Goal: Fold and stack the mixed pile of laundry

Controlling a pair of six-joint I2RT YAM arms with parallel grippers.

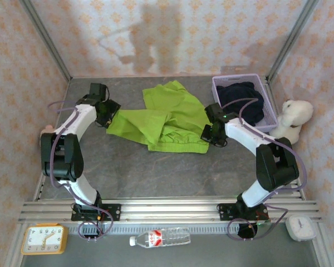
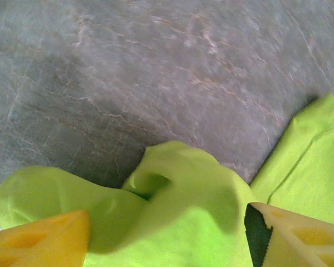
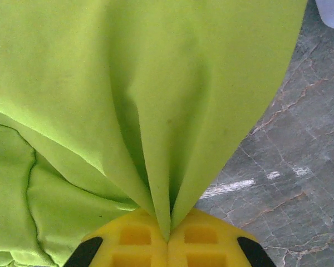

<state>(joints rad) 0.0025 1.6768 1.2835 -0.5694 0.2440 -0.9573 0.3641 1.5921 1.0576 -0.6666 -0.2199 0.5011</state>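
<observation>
the grey marbled table [image 1: 156,172] carries the lime-green garment [image 1: 167,119], spread rumpled across its middle between the two arms. the dark navy garment [image 1: 242,100] lies heaped inside the lavender basket [image 1: 216,89] at the far right corner. the right gripper [image 3: 168,222] has its yellow fingers pressed together, pinching a gathered fold at the green garment's right edge. the left gripper [image 2: 167,214] sits at the garment's left edge, fingers [image 2: 44,239] spread wide, loose green cloth bunched between them.
</observation>
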